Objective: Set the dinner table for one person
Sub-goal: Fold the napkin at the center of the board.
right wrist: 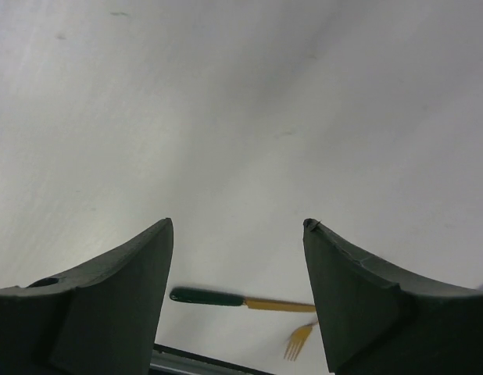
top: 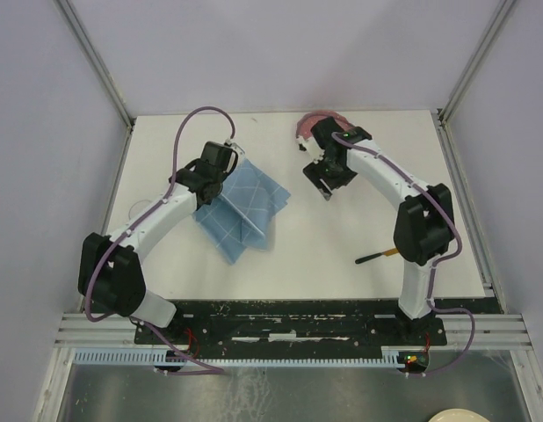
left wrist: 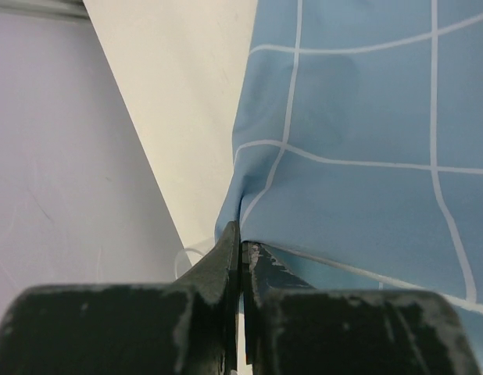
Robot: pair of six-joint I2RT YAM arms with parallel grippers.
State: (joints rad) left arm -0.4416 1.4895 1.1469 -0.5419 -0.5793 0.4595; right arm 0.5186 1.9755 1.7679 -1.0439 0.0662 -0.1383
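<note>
Nearest, just ahead of the right arm's base: a knife point(top: 375, 256), green handle, yellow blade, flat on the table point(top: 342, 237), untouched. Farther in, left of centre: a blue checked cloth point(top: 243, 209), rumpled and doubled over itself, not yet spread. At its far left edge: the left pincer point(left wrist: 240, 238), pressed together on a pinch of the cloth's border.

Likely step in hand: laying the cloth out flat as a place mat. To do it well:
- Pull away from the fold, low and slow, to open the doubled part rather than bunch it.
- Hold the pinch until flat, then let go.
- In case of a stubborn fold, bring the free pincer to the opposite corner.
- Leave room beside the cloth for the knife.

Farther and to the right: the right pincer point(right wrist: 237, 230), tips wide apart, nothing between them, hanging over bare white table, well apart from the cloth. Just behind it, at the far edge: a pink dish point(top: 317, 123), partly hidden by the wrist.

Table itself: directly beneath both pincers, spread from the arm bases to the far wall. Impossible to tell whether touched by the left tips.
</note>
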